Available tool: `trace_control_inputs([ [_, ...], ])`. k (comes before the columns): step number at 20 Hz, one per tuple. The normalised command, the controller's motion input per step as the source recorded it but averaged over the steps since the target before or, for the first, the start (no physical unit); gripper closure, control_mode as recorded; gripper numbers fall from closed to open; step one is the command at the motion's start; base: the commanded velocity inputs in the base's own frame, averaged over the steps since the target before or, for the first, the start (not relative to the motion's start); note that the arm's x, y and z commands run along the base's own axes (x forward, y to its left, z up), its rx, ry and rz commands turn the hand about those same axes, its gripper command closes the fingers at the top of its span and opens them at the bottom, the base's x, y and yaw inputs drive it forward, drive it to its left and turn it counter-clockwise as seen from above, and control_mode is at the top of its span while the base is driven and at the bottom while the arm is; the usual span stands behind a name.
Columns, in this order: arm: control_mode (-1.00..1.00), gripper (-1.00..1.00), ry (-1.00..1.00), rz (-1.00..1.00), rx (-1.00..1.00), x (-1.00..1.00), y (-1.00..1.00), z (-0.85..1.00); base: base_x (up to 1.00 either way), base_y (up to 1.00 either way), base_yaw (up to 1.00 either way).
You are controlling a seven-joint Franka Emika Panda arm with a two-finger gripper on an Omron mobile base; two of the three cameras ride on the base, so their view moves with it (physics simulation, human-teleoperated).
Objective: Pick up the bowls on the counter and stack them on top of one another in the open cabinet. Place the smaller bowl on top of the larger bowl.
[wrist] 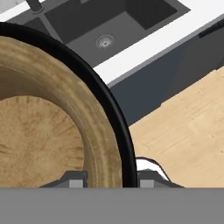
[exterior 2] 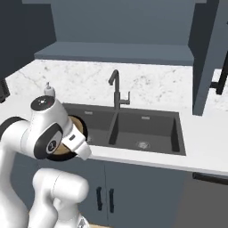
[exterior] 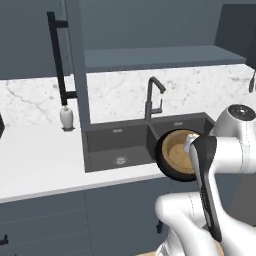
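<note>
Nearest the base, the gripper [wrist: 108, 181] is seen in the hand view with its 2 fingertips [wrist: 75, 180] set narrowly apart, 1 on each side of the nested rims; it is judged to be clamped on both bowls at once. The wooden bowl [wrist: 39, 127] is seated inside the black bowl [wrist: 114, 118], so the smaller 1 is already carried within the larger 1, as the task asks. Holding them by the shared rim is judged to be why the pair is tilted, its open face turned up at a slant rather than straight up.

In the left base view the 2 bowls are held in the air over the front edge of the counter [exterior: 35, 170], in front of the right basin of the sink [exterior: 120, 145]. Farther back stand the faucet [exterior: 152, 97] and, to the left, a small soap dispenser [exterior: 66, 117].

Farthest and highest is the open cabinet [exterior: 155, 57], whose flat shelf is bare; its door with the long black handle [exterior: 57, 55] is swung out to the left. The stack has not yet been set there.

No brand, label or writing can be read.
</note>
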Motion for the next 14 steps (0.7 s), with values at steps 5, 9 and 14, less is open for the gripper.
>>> trace_control_inputs([
  [5, 1.00, 1.00, 0.00, 0.00, 0.00, 0.00, 0.00, 0.00, 0.45, -0.34, 0.03],
  [9, 1.00, 1.00, 0.00, 0.00, 0.00, 0.00, 0.00, 0.00, 0.56, -0.42, 0.00],
  [14, 1.00, 1.00, 0.00, 0.00, 0.00, 0.00, 0.00, 0.00, 0.54, -0.26, 0.00],
])
